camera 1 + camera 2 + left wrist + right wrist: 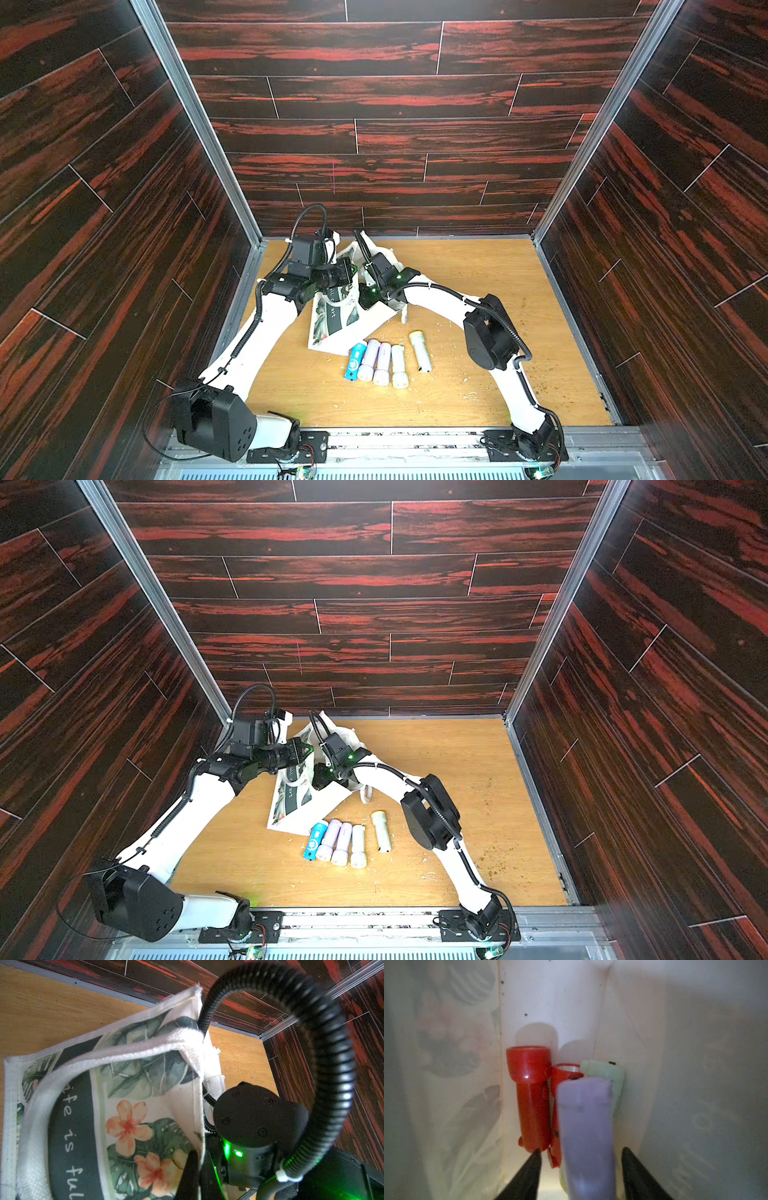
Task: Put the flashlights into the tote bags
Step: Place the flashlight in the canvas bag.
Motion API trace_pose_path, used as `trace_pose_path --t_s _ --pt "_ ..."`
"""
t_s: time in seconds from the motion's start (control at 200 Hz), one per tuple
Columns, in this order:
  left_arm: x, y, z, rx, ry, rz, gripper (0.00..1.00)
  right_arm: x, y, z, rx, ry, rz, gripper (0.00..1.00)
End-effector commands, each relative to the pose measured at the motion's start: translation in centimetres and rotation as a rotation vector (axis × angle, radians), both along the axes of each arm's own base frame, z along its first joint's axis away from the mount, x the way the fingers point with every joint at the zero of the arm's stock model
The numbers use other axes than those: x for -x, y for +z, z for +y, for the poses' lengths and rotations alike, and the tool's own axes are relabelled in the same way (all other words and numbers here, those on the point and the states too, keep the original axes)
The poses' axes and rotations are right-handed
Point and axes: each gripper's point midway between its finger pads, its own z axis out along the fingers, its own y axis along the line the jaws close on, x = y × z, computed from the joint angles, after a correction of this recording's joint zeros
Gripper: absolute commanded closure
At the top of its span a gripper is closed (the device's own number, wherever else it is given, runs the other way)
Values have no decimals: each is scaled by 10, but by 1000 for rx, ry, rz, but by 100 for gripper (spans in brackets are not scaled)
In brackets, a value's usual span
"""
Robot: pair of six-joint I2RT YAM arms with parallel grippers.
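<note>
top views: wood tabletop (478, 291), dark plank walls (374, 104); left gripper (195, 1167) pinches tote bag (145, 1076), right gripper (581, 1150) spread.

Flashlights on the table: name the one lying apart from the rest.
The cream flashlight, on the right arm's side. A gap separates it from the other four, which lie close side by side in a row.

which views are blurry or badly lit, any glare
Right wrist view: dim, milky light inside the tote bag; the lilac flashlight is smeared out of focus, the fully visible red flashlight crisper with a glint. Left wrist view: the black cable is soft, a green lamp flares on the arm beside it. Both top views: evenly lit, the frame posts lean outward from the wide lens.
</note>
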Motion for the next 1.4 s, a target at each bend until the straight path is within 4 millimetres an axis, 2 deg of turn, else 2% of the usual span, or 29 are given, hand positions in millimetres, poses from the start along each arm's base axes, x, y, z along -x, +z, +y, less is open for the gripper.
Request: trace_pose_path --t_s 0.0,0.1,0.331,0.521,0.691,0.872,0.997,1.067,1.208,1.318,1.393 --pt "5 18 -13 44 -63 -56 100 7 -7 -8 40 -3 11 25" --pt "6 17 -12 37 -60 -52 100 5 1 -10 33 -7 -17 19" --pt "9 12 -7 0 -53 -45 100 -2 31 -21 27 -44 -109 12" --pt "12 7 0 -53 -47 -39 100 -2 79 -29 -27 -52 -212 8" --pt "13 8 3 -70 -41 -41 100 0 123 -45 -55 -76 -313 8" --pt "12 10 7 -67 -31 -41 100 9 170 -66 -143 -104 -448 8" --pt "11 8 17 -87 -8 -35 100 21 192 -87 -172 -116 -532 8" --pt "11 5 27 -139 18 -27 100 30 197 -99 -163 -118 -548 8" --pt "15 -7 48 -272 68 11 100 48 190 -128 -105 -125 -542 10" --pt "15 -14 61 -340 108 23 100 63 171 -151 -38 -139 -509 11" --pt "15 -19 70 -386 134 37 100 71 146 -165 40 -148 -443 16"
